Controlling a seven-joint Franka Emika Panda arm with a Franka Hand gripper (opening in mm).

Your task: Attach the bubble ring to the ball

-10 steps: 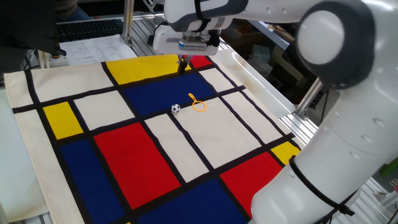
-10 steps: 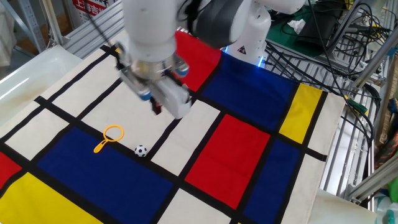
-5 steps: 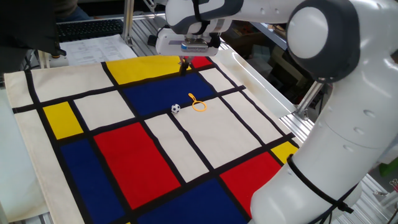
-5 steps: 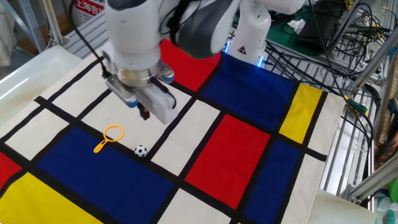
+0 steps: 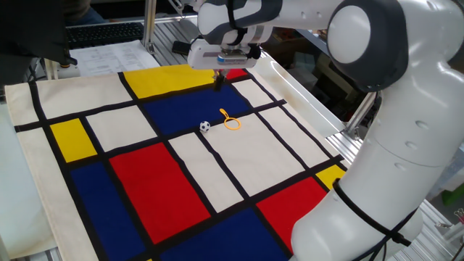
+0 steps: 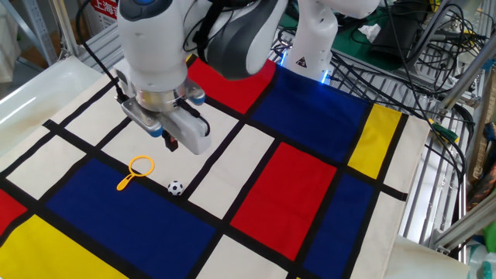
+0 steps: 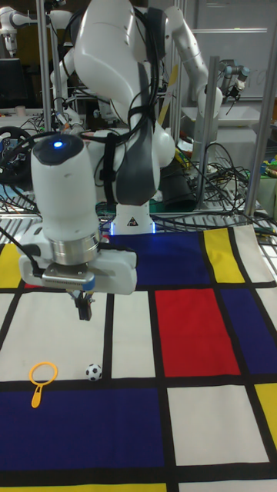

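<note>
Standing by the desk (image 6: 31,74), I am looking at a cloth (image 6: 310,178) of blue, red, yellow and cream rectangles edged in black lying spread over it. Going left to right in the tall fixed view, the thin orange-yellow plastic bubble ring with its short straight handle (image 7: 41,378) is lying flat on a cream rectangle, its handle pointing toward the blue panel below it, and the tiny white ball with black patches (image 7: 93,372) is sitting near it on the right, clearly apart from it, close to a black line. Above and between the two, the white arm's claw (image 7: 83,307) is hanging in the air over the cloth, touching neither thing and holding nothing; its dark fingers are looking pressed close together, with no gap showing between them. The other fixed view is giving the same layout, ring (image 6: 137,170) to the left, ball (image 6: 176,187) to the right, claw (image 6: 172,143) raised over them. I judge the approach step is in hand, with nothing grasped yet. The next move is likely calling for the fingers to part, descend on the ring's handle and carry the loop over the ball.
</note>
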